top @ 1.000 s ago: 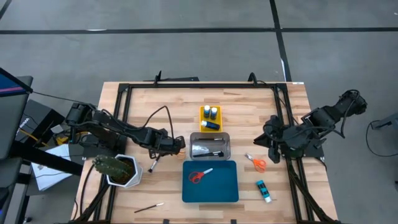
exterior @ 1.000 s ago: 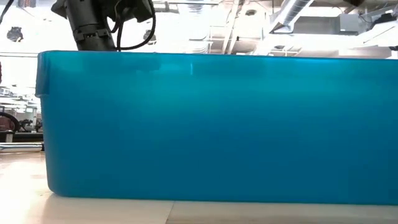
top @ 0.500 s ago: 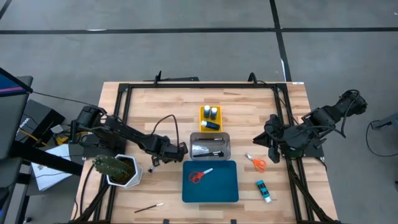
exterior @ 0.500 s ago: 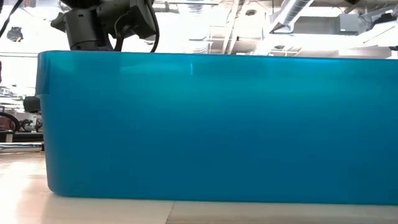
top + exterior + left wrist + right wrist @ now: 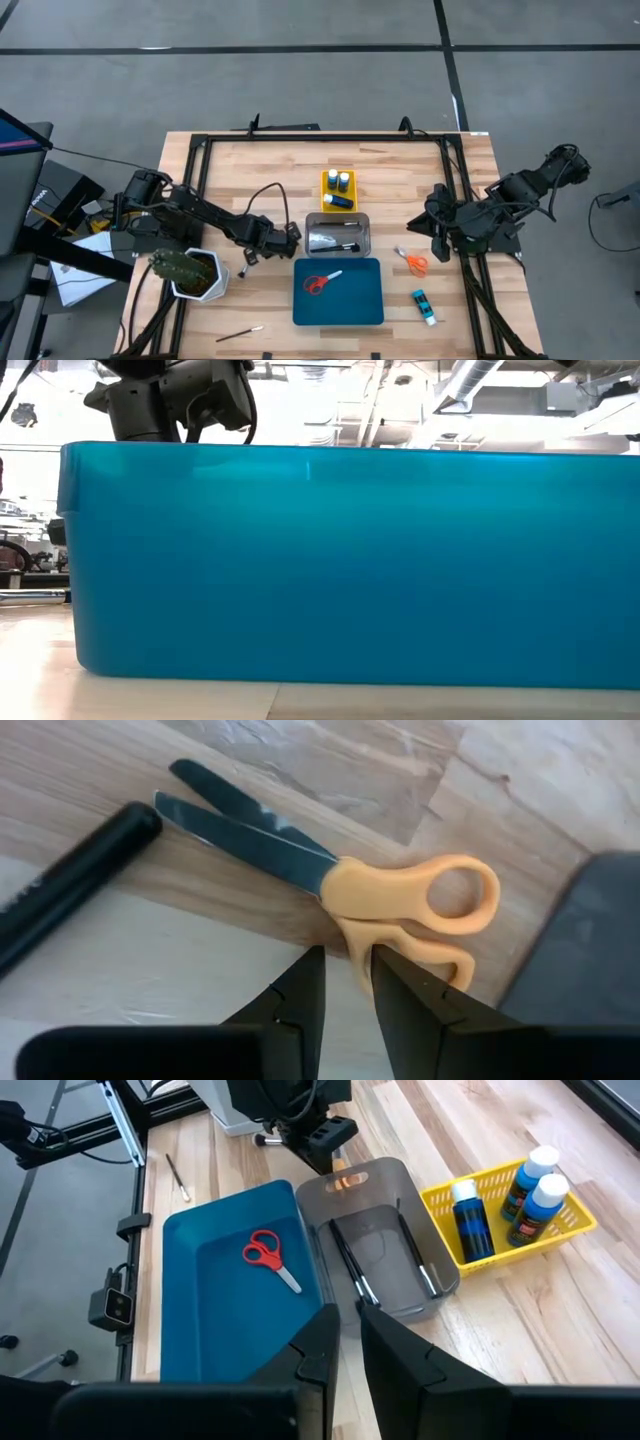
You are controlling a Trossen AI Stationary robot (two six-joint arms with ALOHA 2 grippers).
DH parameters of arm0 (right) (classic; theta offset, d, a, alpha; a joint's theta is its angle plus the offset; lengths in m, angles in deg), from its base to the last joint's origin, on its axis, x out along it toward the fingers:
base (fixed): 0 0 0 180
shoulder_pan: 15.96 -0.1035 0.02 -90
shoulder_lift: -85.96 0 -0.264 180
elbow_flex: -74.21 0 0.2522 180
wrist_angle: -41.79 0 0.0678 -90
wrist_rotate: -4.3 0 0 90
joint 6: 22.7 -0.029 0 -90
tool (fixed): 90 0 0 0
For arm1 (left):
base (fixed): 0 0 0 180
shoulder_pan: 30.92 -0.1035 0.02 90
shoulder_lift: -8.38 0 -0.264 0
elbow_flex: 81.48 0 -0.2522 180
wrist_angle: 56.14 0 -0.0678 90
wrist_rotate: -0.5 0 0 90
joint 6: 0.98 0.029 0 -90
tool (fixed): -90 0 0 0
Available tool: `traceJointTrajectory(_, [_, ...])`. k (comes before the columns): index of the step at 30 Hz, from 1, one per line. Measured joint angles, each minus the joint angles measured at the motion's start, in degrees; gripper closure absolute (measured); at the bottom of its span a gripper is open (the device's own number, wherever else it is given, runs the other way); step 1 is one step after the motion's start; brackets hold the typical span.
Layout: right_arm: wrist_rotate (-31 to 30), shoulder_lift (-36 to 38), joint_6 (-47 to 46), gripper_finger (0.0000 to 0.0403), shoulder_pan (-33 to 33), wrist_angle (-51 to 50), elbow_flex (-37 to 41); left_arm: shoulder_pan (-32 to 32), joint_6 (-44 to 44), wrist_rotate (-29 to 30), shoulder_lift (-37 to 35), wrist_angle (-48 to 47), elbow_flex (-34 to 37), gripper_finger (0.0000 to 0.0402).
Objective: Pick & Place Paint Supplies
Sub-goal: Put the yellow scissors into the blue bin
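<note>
A pair of orange-handled scissors (image 5: pixel 400 900) is low at the wooden table, just left of the grey clear tray (image 5: pixel 338 235). My left gripper (image 5: pixel 347 970) is part open over them and hides them in the high view (image 5: pixel 287 240). Whether the blades rest on the wood, I cannot tell. My right gripper (image 5: pixel 348 1330) hangs raised over the table's right side (image 5: pixel 420 228), shut, with nothing between its fingers. The yellow tray (image 5: pixel 338 188) holds three blue bottles, the grey tray holds brushes, and red scissors (image 5: pixel 320 283) lie in the blue tray (image 5: pixel 340 310). My left gripper has the edge of the scissors' nearer handle loop (image 5: pixel 352 935), close to the pivot, between its two fingers. The fingers come steeply from above. The scissors lie about level, their blades (image 5: pixel 240 830) slightly parted and pointing away from the grey tray.
A dark rod-like thing (image 5: pixel 70 890) lies beside the blades. A cactus in a white pot (image 5: pixel 190 272) stands at the near left, with a thin brush (image 5: pixel 240 333) in front of it. More orange scissors (image 5: pixel 415 263) and a blue bottle (image 5: pixel 424 307) lie right of the blue tray.
My left gripper has sunk toward the table beside the grey tray and rolled somewhat about its own axis, staying part open over the scissors. My right arm has kept still.
</note>
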Motion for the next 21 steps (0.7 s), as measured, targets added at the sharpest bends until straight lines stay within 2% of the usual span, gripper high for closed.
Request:
traceJointTrajectory(4, [-0.02,0.0,0.0,0.0359,0.0,-0.32,-0.01,-0.03,-1.1,0.07,-0.04,-1.68,-0.05,0.0331])
traceJointTrajectory(15, [0.0,0.0,-0.02,0.0359,0.0,-0.32,-0.02,-0.03,-0.87,0.15,-0.07,-4.66,-0.04,0.039])
traceJointTrajectory(21, [0.0,0.0,-0.07,0.0359,0.0,-0.27,-0.02,0.06,0.74,0.55,-0.24,-4.68,0.95,0.0397])
